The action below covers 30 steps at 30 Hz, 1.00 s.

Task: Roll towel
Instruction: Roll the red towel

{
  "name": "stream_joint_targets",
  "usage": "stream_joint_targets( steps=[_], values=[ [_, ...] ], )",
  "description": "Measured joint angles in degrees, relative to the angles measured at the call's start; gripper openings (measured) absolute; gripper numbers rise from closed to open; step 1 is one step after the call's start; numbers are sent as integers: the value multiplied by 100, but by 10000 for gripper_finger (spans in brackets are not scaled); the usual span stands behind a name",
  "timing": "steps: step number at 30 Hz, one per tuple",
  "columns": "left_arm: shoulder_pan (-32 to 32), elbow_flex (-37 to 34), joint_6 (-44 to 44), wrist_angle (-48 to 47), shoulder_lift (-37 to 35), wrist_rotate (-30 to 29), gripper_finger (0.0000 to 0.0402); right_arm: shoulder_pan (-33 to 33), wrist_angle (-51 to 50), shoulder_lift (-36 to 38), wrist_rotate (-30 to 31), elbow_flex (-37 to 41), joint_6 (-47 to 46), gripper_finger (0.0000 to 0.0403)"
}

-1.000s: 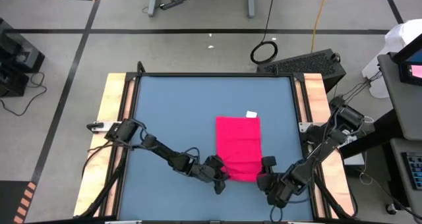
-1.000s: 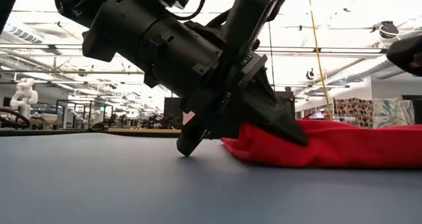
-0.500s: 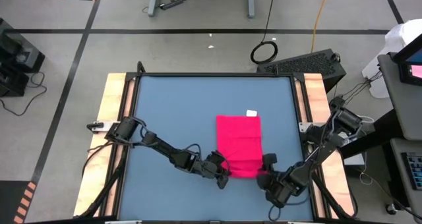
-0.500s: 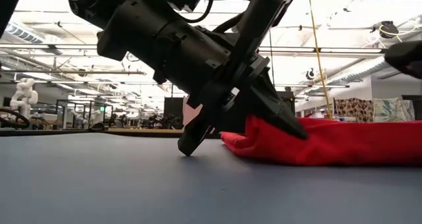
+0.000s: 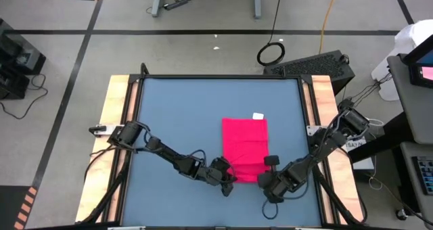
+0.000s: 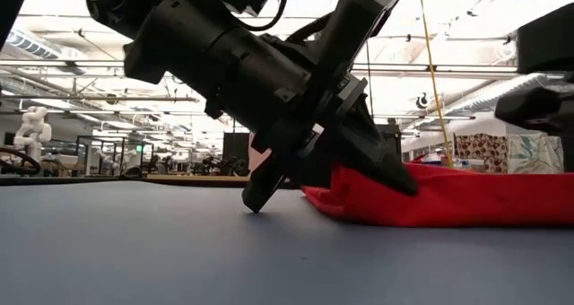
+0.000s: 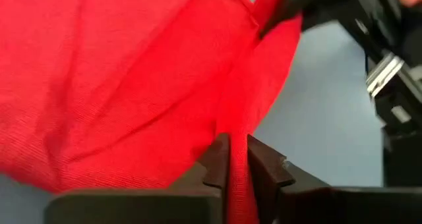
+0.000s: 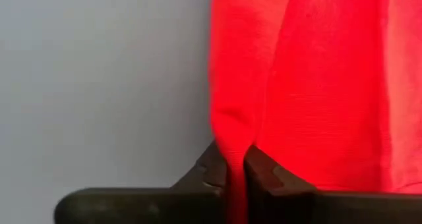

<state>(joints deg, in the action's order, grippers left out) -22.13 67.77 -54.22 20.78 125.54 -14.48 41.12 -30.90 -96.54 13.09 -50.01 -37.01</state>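
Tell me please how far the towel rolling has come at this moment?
Done: the left pincer and right pincer are each shut on a near corner of the red towel, cloth pinched between the fingers. In hand: the near edge is bunched and slightly raised in the low view. Left: nearly all the rolling; most of the towel lies flat, white tag at the far edge.

The left gripper (image 5: pixel 229 178) sits low at the near edge of the towel, its arm stretched in from the left side, jaws pinched together. The right gripper (image 5: pixel 265 180) faces it from the right, elbow bent back, jaws likewise clamped.
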Motion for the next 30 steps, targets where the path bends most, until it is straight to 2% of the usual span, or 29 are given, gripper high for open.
stream_joint_targets(
  steps=[5,9,13,16,18,23,30],
  values=[
    [-90,-7,544,-84,-123,-153,110,-374,27,15,-689,-9,127,16],
    [-169,-46,967,-581,-487,-894,170,-547,98,16,-1040,-7,329,10],
    [-364,-33,1666,-712,-825,-1395,209,-706,104,54,-1354,-3,427,5],
    [-596,-24,2423,-402,-822,-1792,220,-850,95,119,-1515,8,487,5],
    [-731,-21,2940,-177,-764,-1859,222,-926,88,145,-1557,14,480,6],
    [-908,-17,3600,-184,-653,-2074,222,-992,79,172,-1543,15,612,6],
    [-774,-7,4275,-219,-374,-1722,222,-1003,104,174,-1505,15,514,6]
  ],
)
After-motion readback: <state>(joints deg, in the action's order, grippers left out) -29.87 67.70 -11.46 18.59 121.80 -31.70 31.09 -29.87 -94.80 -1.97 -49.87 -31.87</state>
